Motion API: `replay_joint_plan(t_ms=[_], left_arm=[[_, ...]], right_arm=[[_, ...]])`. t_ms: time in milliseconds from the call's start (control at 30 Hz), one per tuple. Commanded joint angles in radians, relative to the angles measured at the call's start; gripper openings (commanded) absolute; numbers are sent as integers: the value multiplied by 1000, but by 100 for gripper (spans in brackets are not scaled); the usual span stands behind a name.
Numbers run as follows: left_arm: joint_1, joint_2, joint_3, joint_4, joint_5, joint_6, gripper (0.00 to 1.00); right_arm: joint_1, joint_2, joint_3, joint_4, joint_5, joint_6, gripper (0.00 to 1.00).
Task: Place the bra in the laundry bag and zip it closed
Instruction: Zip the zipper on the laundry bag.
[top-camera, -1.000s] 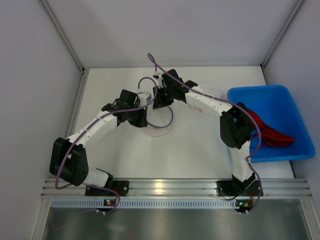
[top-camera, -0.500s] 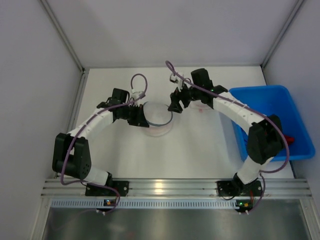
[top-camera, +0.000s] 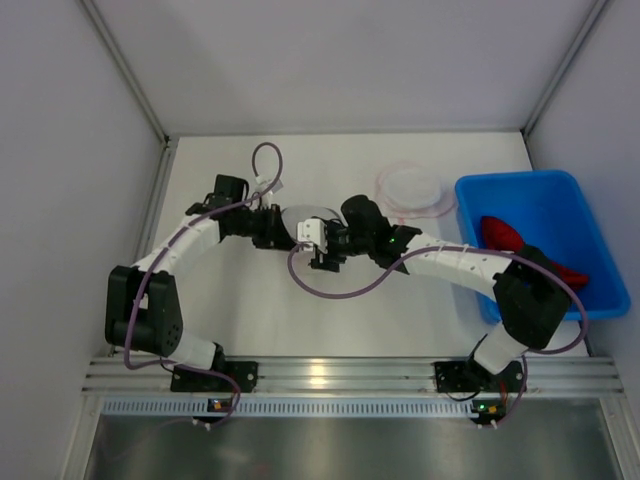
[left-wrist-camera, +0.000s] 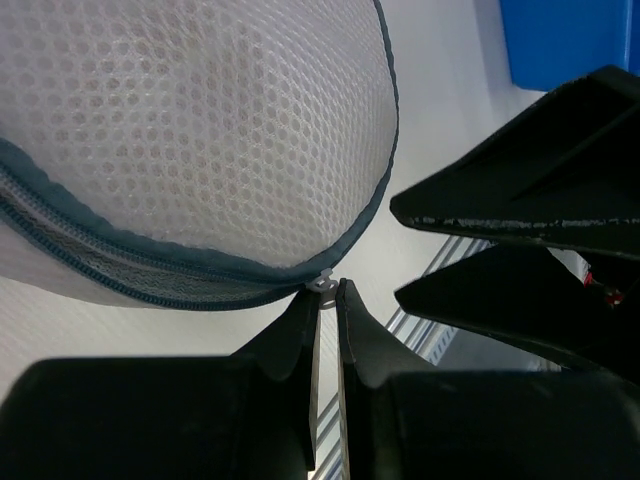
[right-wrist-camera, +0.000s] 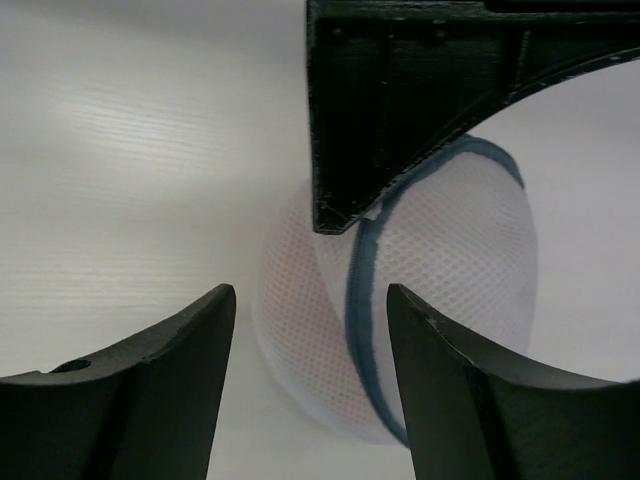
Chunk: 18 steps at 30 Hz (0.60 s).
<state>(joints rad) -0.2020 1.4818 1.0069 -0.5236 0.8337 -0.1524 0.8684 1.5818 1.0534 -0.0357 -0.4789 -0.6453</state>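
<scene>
The laundry bag (top-camera: 308, 213) is a white mesh dome with a blue-grey zipper, lying mid-table. A faint pink tint shows through the mesh (left-wrist-camera: 220, 100); I cannot tell what it is. My left gripper (top-camera: 281, 231) is at the bag's left side, its jaws shut on the small zipper pull (left-wrist-camera: 327, 285). My right gripper (top-camera: 317, 251) is open and empty just in front of the bag, which shows between its fingers in the right wrist view (right-wrist-camera: 440, 300). One left finger (right-wrist-camera: 400, 100) crosses the top of that view.
A blue bin (top-camera: 590, 300) at the right holds a red garment (top-camera: 505, 235). A flat round mesh piece with a pink rim (top-camera: 413, 187) lies behind the right arm. The right arm's purple cable (top-camera: 330, 290) loops over the table in front of the bag.
The right arm has swung from behind the bag round to its front side, gripper open. The left gripper has shifted slightly left. The bag now looks domed rather than open.
</scene>
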Motion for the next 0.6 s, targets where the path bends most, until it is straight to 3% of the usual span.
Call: replay_joint_plan(t_ms=[0,233,500,567], left_arm=[[16,-35,-10,36,65,-10,0],[21,-35,-27,36,85,-10,0],[93,-11,-27,36,133,-30,0],[127,-8,-27,36,142,-30,0]], right_arm=[[9,29,11,200,78,-92,61],[17,81,26,260,157,-103,50],[23,77,10,226,122,-171,3],[20,72,-7,234,122,-172,0]])
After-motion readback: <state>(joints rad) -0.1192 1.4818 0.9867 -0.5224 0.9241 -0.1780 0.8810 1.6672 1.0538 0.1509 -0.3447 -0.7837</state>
